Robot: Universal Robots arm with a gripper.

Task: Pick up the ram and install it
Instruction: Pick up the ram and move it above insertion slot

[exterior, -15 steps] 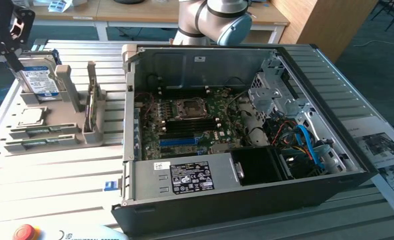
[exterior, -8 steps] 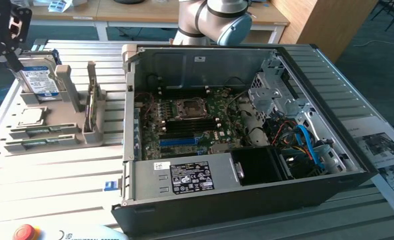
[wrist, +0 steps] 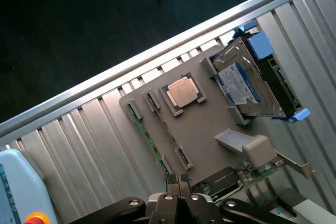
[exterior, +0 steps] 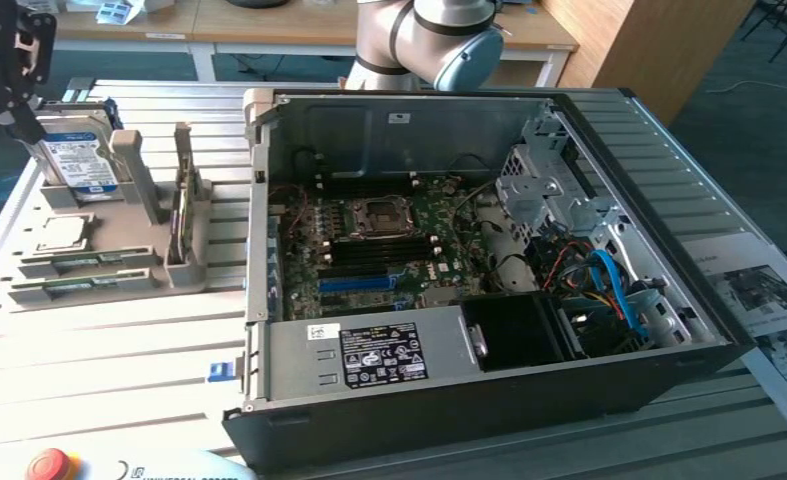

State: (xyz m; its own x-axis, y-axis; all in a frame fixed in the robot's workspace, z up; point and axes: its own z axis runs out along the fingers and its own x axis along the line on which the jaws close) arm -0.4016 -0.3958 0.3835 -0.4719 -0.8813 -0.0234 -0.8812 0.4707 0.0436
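The ram [wrist: 148,139] is a thin green stick standing on edge in a slot of the grey holder [wrist: 202,129]. In the exterior view the ram [exterior: 84,264] lies at the holder's near end, on the exterior view's left. My gripper [wrist: 177,178] hangs above the holder with its fingers pressed together and nothing between them. In the exterior view my gripper [exterior: 25,126] is high at the far left, over the hard drive [exterior: 78,160] and well apart from the ram. The open computer case [exterior: 266,340] shows the motherboard's black memory slots [exterior: 356,258].
The grey holder [exterior: 146,215] also carries a CPU [exterior: 64,233], the hard drive [wrist: 247,82] and an upright card [exterior: 184,200]. A blue slot [exterior: 360,284] and the CPU socket [exterior: 373,217] sit on the motherboard. Papers [exterior: 767,300] lie at the exterior view's right. A red stop button [exterior: 49,464] is near the front.
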